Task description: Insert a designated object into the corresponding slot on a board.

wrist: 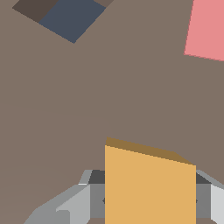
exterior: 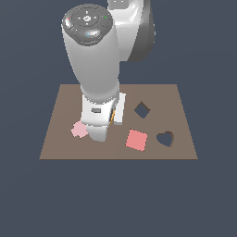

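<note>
Meanwhile, orange tile (wrist: 149,186) in gripper (wrist: 148,199), bare board (wrist: 87,109) before slot (wrist: 65,17).

A plain dark slate-blue backdrop (exterior: 28,199), apparently without walls or furniture.

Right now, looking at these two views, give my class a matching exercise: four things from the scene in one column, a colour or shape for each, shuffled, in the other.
Things:
1. tile in the gripper
2. square seated in the board
3. slot
4. other hole

Descriptions:
A. heart-shaped
B. orange-yellow
C. dark diamond
D. red-pink

Pairs: 1-B, 2-D, 3-C, 4-A
</note>
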### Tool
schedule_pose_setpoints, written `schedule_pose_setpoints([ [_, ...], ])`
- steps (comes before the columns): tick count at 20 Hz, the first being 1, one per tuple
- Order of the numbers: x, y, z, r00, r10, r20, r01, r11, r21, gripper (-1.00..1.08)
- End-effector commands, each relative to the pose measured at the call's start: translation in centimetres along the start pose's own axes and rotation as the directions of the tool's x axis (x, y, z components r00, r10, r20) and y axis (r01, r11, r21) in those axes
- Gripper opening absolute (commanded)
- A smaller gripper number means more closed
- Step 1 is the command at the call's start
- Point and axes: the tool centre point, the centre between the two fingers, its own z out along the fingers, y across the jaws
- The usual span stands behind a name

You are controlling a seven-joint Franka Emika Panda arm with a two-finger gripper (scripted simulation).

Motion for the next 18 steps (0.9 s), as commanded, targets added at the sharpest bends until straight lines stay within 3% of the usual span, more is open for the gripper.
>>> schedule_pose_setpoints([
  [1, 0.01, 0.01, 0.07, 1.0, 0.0, 0.0, 0.0, 1.0, 0.0, -1.0],
  [18, 0.01, -0.07, -0.26, 1.0, 0.012, 0.0, -0.012, 1.0, 0.0, -1.0],
])
